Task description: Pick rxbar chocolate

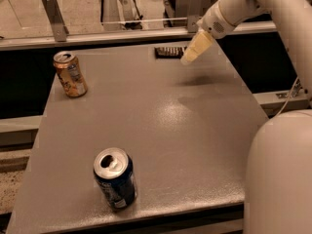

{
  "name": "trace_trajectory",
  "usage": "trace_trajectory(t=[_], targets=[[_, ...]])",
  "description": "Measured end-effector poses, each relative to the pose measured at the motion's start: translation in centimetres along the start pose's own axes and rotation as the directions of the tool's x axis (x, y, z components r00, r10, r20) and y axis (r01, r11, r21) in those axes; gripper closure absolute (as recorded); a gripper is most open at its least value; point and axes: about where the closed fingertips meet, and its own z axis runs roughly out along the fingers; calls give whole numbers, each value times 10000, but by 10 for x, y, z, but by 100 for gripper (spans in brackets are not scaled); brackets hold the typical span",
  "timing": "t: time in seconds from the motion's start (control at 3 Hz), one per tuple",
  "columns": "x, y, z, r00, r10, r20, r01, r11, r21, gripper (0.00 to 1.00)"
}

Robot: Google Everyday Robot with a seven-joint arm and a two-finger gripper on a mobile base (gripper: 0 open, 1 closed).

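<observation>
The grey surface (pixel 161 126) is taking up most of the view and is carrying 3 things, all spread well apart, which is leaving each one free to be reached without knocking another. The robot's white body (pixel 278 179) is filling the near right corner, and its arm (pixel 273 4) is reaching in from the upper right, sloping down toward the far edge. Of the 2 cans, the blue can (pixel 115 179) is standing upright near the front edge with its top opened; what is inside it is not showing. The orange-gold can (pixel 70 74) is standing upright near the far left corner, and its contents are not showing either. Neither can is lying in the arm's way. The hand (pixel 189 57) is hanging over the far right part of the surface, tilted down and to the left, and its shadow on the grey top is suggesting that it is hovering rather than touching; whether it is wide or narrow cannot be told. The chocolate bar (pixel 168 51) is lying flat at the far edge, just beside the tip of the hand, and nothing is gripping it yet. The hand is probably being lined up over the bar's right end for the pick.
</observation>
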Motion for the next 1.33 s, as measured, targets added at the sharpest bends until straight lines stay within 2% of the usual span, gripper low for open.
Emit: trace_trajectory(t=[0.33, 0.67, 1.0, 1.33], targets=[[-1, -23, 25, 9883, 878, 1251, -925, 9952, 322, 0], [3, -35, 41, 9695, 1268, 2096, -1430, 9877, 636, 0], [8, -40, 54, 9570, 1473, 2498, -1757, 9799, 950, 0], [11, -41, 64, 9384, 1784, 2958, -2144, 9722, 940, 0]])
